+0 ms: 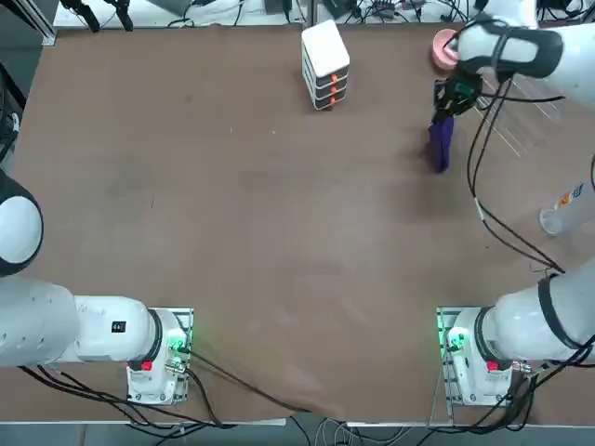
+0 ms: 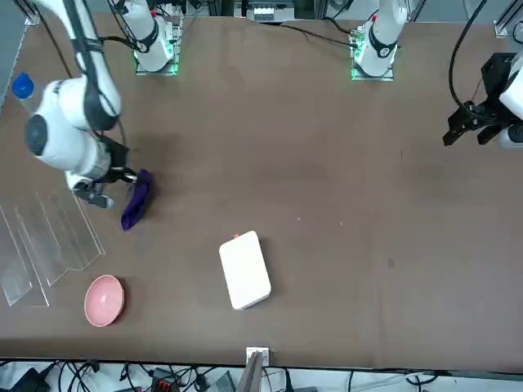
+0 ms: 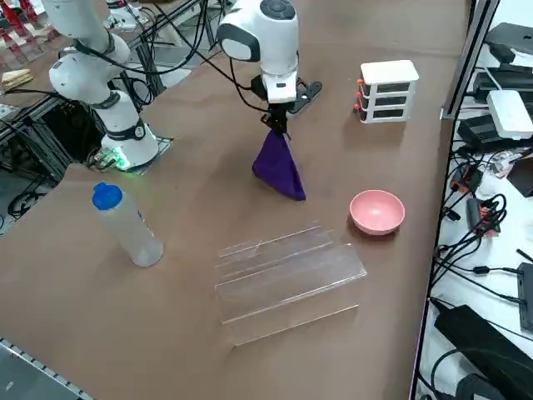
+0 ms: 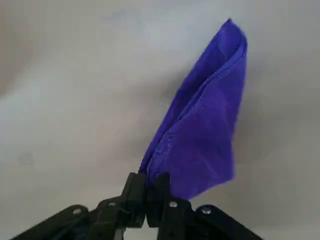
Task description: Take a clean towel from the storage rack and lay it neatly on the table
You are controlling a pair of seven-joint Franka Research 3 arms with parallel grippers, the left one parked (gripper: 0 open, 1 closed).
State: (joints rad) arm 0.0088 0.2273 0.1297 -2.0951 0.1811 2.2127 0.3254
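Observation:
My right gripper (image 3: 278,127) is shut on one corner of the purple towel (image 3: 280,167), which hangs down folded from the fingers above the brown table (image 3: 191,192). In the wrist view the gripper (image 4: 148,192) pinches the towel (image 4: 202,130) and the cloth trails away from the tips. From overhead the towel (image 1: 442,142) shows as a narrow strip under the gripper (image 1: 453,102), left of the clear storage rack (image 1: 528,121). From the front, the towel (image 2: 136,200) dangles by the gripper (image 2: 131,181), with the rack (image 2: 49,241) just beside it. The rack (image 3: 287,275) holds no cloth that I can see.
A pink bowl (image 3: 377,211) sits near the rack. A white stacked box (image 1: 325,63) stands at the far edge. A clear bottle with a blue cap (image 3: 125,223) stands near the right edge. Cables (image 1: 493,214) hang from the right arm.

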